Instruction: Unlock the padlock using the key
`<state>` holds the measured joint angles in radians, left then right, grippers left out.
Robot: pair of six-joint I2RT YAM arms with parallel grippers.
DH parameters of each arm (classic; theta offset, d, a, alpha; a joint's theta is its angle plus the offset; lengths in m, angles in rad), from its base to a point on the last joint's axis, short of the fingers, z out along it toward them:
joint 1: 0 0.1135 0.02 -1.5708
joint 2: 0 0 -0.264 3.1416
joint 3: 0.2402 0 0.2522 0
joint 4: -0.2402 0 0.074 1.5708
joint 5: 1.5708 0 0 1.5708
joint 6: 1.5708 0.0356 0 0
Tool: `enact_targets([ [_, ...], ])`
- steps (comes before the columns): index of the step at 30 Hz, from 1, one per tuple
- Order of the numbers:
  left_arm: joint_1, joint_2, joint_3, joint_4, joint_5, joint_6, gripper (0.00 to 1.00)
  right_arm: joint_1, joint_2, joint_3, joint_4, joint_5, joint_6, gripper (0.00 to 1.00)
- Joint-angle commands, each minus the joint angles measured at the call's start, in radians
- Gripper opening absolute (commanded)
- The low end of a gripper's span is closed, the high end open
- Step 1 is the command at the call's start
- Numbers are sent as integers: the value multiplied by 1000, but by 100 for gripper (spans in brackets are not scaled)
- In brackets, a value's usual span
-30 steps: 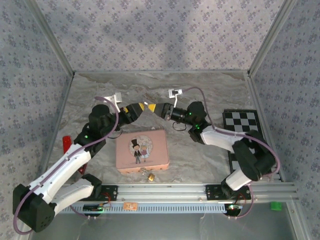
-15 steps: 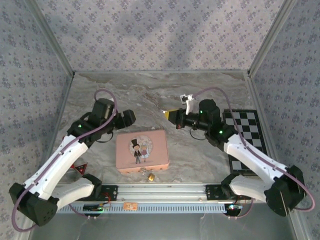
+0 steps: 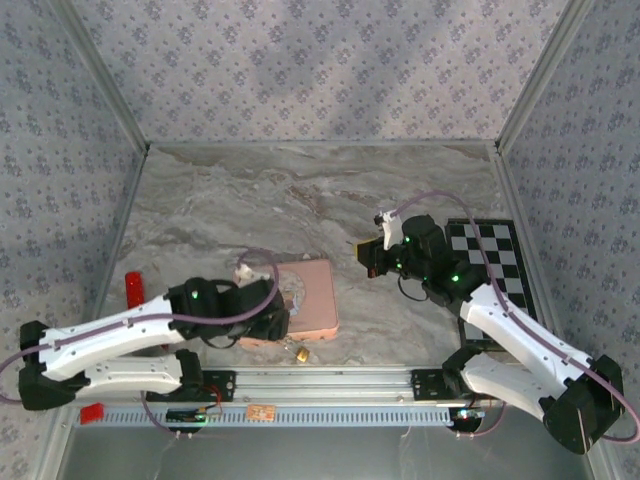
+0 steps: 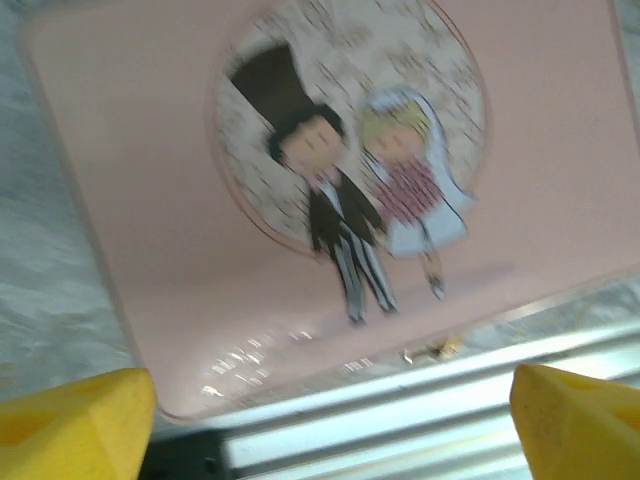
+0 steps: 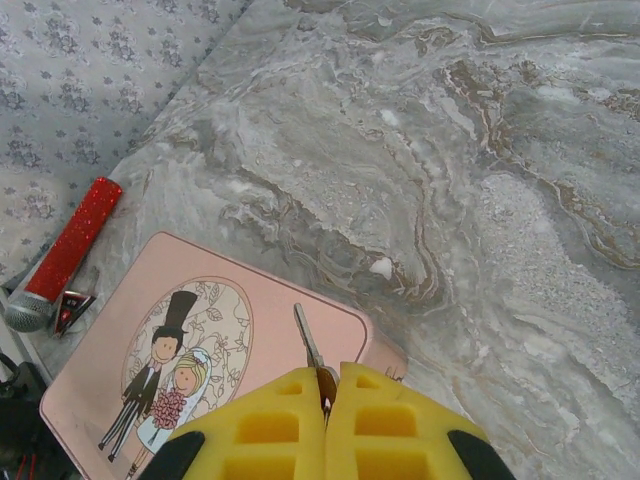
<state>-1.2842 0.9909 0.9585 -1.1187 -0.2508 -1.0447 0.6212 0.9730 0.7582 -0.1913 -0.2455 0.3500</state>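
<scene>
The padlock [image 3: 300, 353] is that tiny gold speck at the near edge of the pink tin [image 3: 313, 297], just beside the rail [image 3: 400, 381]; can't tell if it's hooked to a clasp or lying loose on the worktop [image 3: 250, 200]. The key [image 5: 308, 344] is pinched by its head in the right end effector [image 5: 330, 390], which is clamped fully shut on it and hangs well off to the tin's right; the left end effector [image 4: 325, 425] hovers over the tin lid, spread wide, holding nothing. My worry: the key has barely any grip, so it could twist or pop out when pushed at the keyhole; and if the lock is loose it'll just skid away unless the left one pins it first.
</scene>
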Motion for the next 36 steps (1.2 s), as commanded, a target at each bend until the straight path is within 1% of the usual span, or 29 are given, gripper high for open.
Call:
enact_targets([
  [1, -92, 9, -75, 102, 9, -175, 87, -3, -6, -7, 20, 7, -2, 0],
  [4, -143, 40, -116, 161, -1, -225, 86, -2, -8, -7, 22, -3, 3, 0],
  [9, -146, 48, -190, 201, 10, -306, 86, 0, -33, -26, 31, 4, 16, 0],
  [12, -147, 36, -217, 154, 6, -380, 86, 3, -52, -41, 37, 8, 27, 0],
  [15, -140, 21, -247, 159, 2, -407, 87, 3, -57, -56, 44, 12, 32, 0],
  [18, -98, 7, -286, 223, 14, -385, 87, 4, -53, -62, 51, 8, 38, 0],
  [21, -43, 11, -310, 301, 34, -330, 87, 4, -50, -61, 51, 5, 41, 0],
  [27, 38, 67, -305, 394, 28, -209, 87, 6, -60, -60, 38, 14, 35, 0],
  [31, 133, 84, -334, 542, 46, -122, 88, 5, -57, -62, 47, 14, 41, 0],
  [33, 177, 117, -323, 583, 50, -71, 88, 6, -56, -59, 47, 12, 40, 0],
  [36, 229, 191, -264, 592, 29, 34, 89, 5, -52, -51, 40, 15, 35, 0],
])
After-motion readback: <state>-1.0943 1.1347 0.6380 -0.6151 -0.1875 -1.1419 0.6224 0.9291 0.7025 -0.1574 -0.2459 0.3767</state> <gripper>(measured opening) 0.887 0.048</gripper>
